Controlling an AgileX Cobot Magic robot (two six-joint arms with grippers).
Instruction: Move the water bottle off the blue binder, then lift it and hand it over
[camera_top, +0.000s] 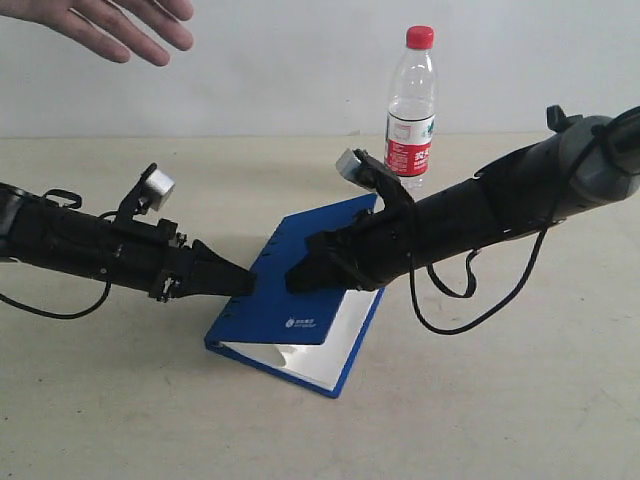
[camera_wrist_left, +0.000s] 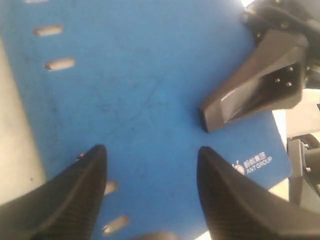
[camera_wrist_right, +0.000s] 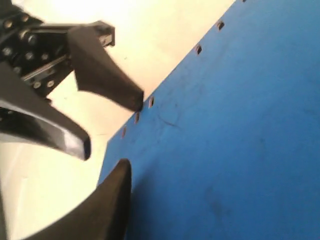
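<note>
The counter (camera_top: 120, 400) carries the blue binder (camera_top: 275, 300). The water bottle (camera_top: 411, 110) stands upright just beyond its far corner, off the cover, so we judge the clearing step done and the lift next. Our left hand (camera_top: 235, 283) sits spread at the spine edge, likely to straddle it. Our right hand (camera_top: 300, 275) hovers over the cover, and we cannot tell how its jaws stand. A person's palm (camera_top: 110, 20) waits open above, presumably for the handover.

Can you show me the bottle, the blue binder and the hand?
bottle (camera_top: 411, 130): exterior view, on its red-and-white label.
binder (camera_top: 270, 312): exterior view, on its blue cover.
hand (camera_top: 95, 18): exterior view, where the fingers start.
</note>
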